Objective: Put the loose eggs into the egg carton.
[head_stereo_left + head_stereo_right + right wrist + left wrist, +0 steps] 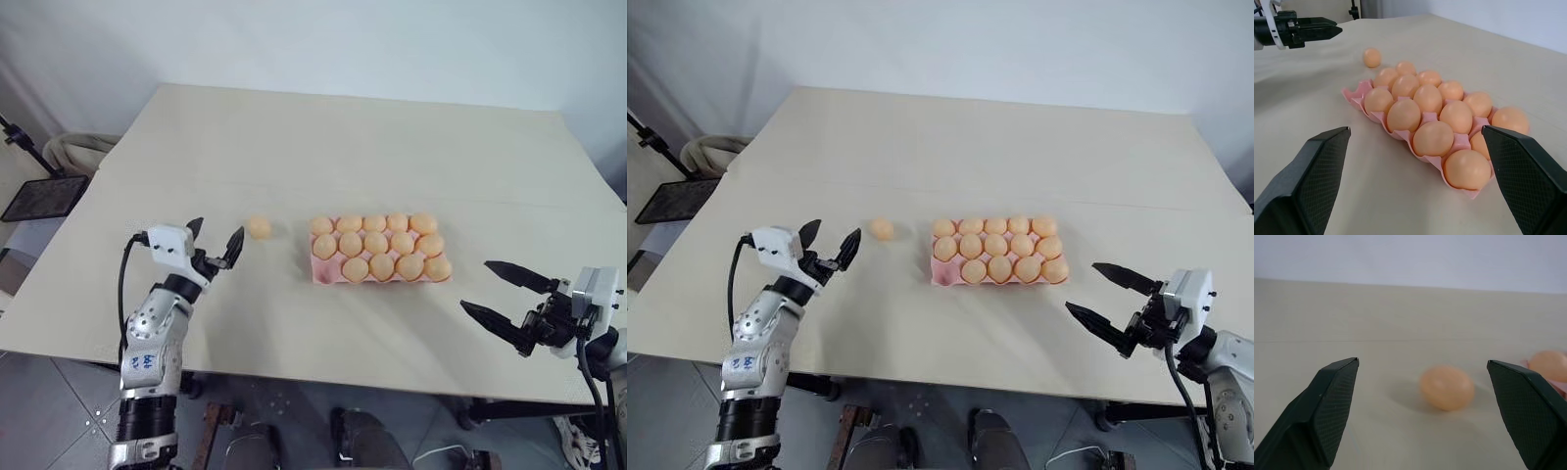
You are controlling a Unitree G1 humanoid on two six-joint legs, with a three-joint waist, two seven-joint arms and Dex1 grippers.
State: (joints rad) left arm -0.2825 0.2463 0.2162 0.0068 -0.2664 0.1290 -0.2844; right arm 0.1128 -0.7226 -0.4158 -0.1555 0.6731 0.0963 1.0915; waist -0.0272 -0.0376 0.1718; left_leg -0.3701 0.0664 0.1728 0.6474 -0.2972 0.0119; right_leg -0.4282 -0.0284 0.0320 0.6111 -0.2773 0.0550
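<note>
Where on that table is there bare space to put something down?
The far half of the table beyond the egg carton is bare, as is the near strip between the two grippers. It's crowded around the loose egg, between left gripper and carton.

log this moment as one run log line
left gripper: open, near loose egg | right gripper: open, empty | egg carton: one near-left cup empty | table

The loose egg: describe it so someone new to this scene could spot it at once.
Find the pink egg carton near the middle of the beige table. On the robot's left of it, one pale orange egg lies alone on the bare tabletop, just ahead of the open left gripper. Unlike the others, it sits in no cup.
</note>
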